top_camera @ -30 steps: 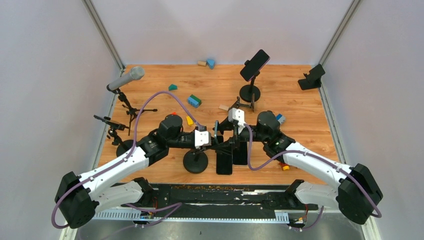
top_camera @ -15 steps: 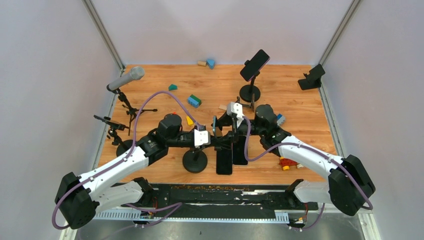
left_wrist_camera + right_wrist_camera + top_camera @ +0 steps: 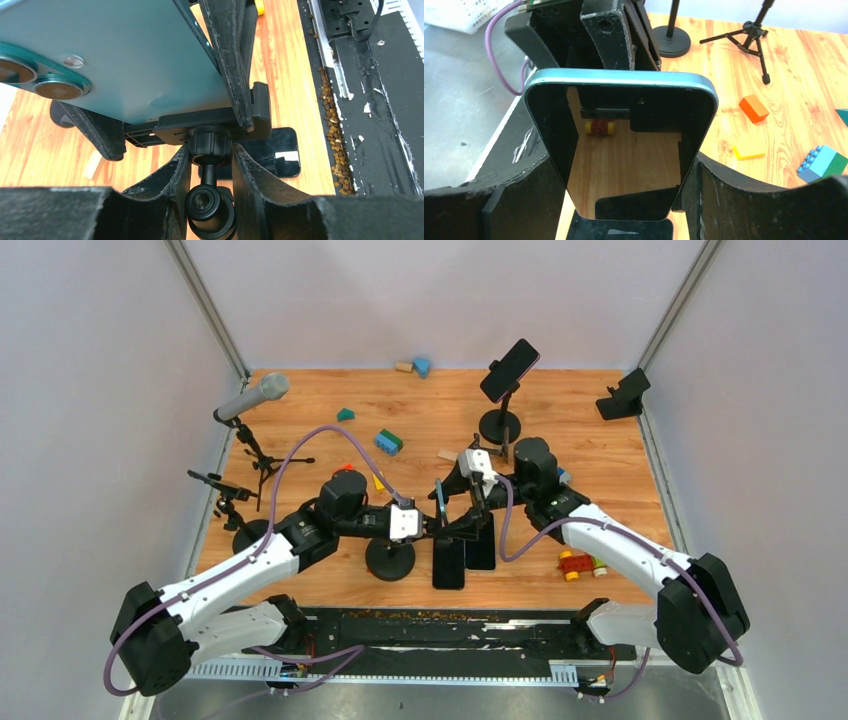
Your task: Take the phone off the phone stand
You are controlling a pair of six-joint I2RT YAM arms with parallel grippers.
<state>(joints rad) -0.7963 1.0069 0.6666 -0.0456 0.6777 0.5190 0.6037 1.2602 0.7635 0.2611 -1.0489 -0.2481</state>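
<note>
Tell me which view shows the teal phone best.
Right wrist: the phone faces the camera, nearly its whole screen in frame. Left wrist shows only part of its teal back and lenses, clamped in the stand. Top shows just a thin edge-on sliver.

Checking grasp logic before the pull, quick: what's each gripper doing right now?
Left gripper: closed on the phone stand, at its neck joint under the clamp.
Right gripper: closed on the phone, by its side edges.
</note>
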